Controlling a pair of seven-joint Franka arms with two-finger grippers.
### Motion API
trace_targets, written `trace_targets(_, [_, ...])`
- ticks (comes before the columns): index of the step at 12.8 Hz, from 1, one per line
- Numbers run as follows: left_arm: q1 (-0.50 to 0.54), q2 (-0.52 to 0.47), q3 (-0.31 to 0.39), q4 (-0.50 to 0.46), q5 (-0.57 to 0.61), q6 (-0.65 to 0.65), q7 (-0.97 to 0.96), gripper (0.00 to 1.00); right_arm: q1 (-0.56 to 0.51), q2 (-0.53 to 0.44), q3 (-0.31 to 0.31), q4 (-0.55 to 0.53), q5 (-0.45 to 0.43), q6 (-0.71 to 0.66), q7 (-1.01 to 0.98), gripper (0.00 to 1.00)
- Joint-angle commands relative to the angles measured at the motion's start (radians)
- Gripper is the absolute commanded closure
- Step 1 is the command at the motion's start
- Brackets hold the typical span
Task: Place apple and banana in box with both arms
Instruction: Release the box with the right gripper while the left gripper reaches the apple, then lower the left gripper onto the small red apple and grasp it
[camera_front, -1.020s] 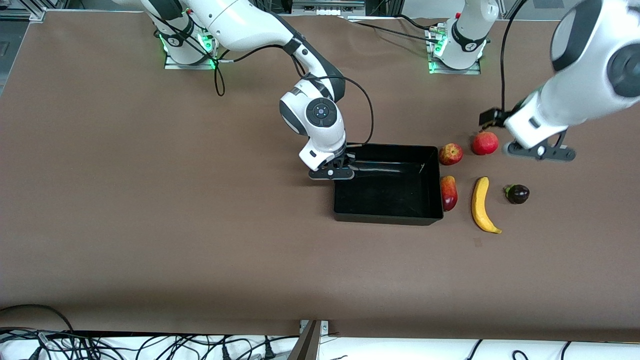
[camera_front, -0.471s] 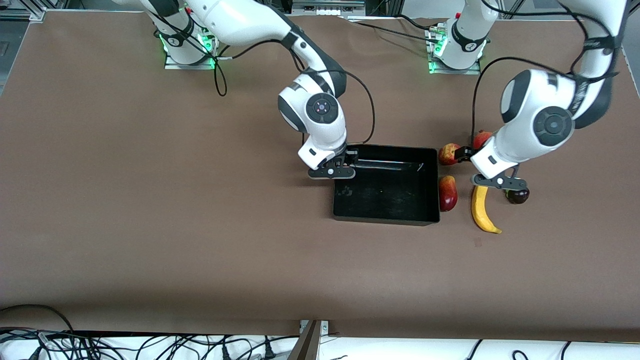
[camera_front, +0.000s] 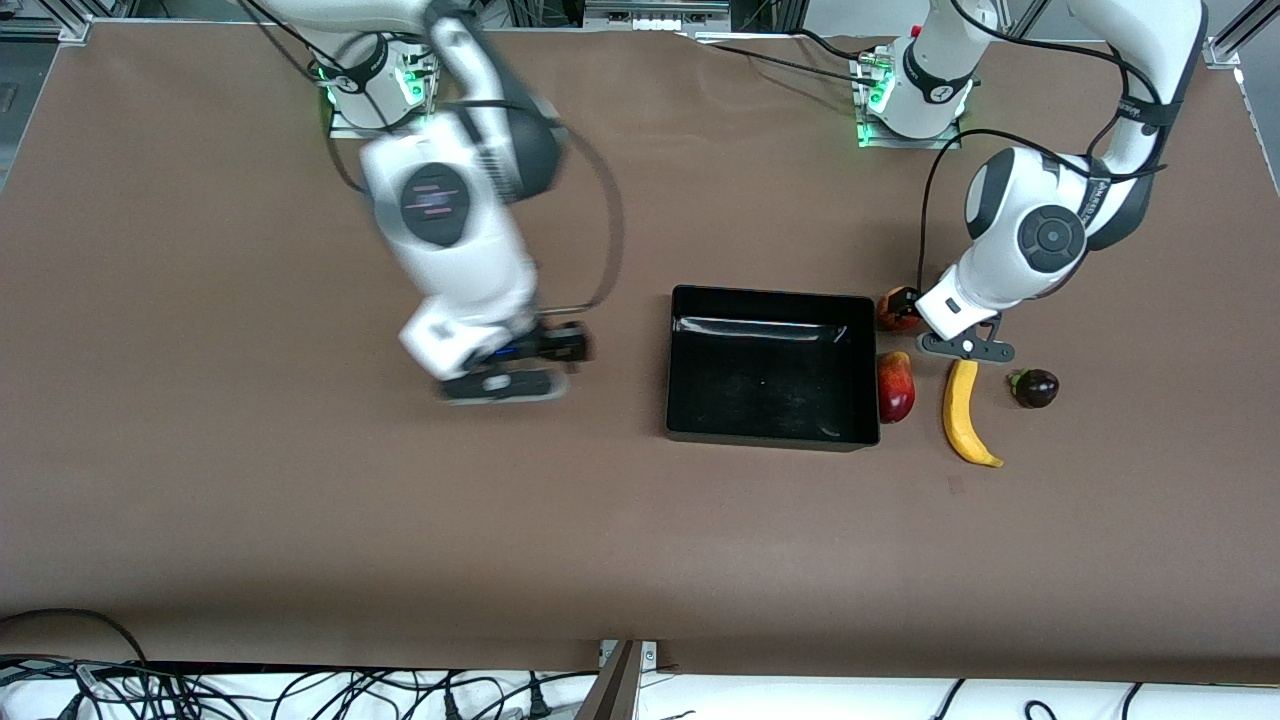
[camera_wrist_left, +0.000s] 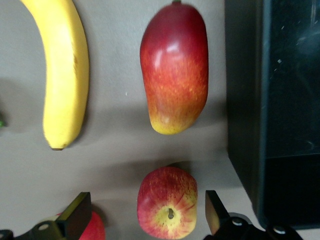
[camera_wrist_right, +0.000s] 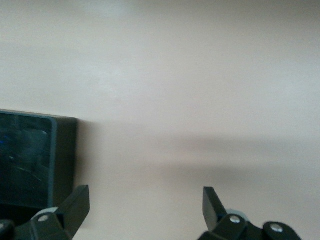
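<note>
Apple (camera_wrist_left: 167, 202) is seen resting on the brown surface (camera_front: 250, 500), just beside the box (camera_front: 772, 432) at its corner toward the robots' bases, framed between the widely spread fingers (camera_wrist_left: 215, 214) of the left end effector (camera_front: 966, 347), by which nothing is gripped. Banana (camera_front: 963, 412) is laid nearer the front camera, with an elongated red-and-yellow fruit (camera_front: 896, 386) placed between it and the box wall. A small dark fruit (camera_front: 1035, 387) is set beside the banana, toward the left arm's end. Over bare surface toward the right arm's end of the box, the right end effector (camera_front: 505, 385) is held wide open and empty.
</note>
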Motion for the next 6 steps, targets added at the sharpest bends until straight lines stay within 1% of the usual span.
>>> trace_targets(1, [0.015,0.011,-0.008,-0.101,0.007,0.137,-0.025,0.0,-0.076,-0.103,-0.015,-0.035,0.041,-0.131,-0.134,0.0])
trace_targets(2, [0.013,0.019,-0.011,-0.11,0.005,0.142,-0.072,0.0,-0.095,-0.14,-0.038,-0.037,0.041,-0.192,-0.192,0.0])
trace_targets(4, [0.006,0.019,-0.02,-0.113,0.005,0.142,-0.14,0.0,-0.098,-0.218,-0.113,-0.055,0.047,-0.287,-0.292,0.0])
trace_targets(6, [0.007,0.022,-0.027,-0.113,0.004,0.142,-0.155,0.0,-0.098,-0.319,-0.164,-0.124,0.046,-0.318,-0.325,0.0])
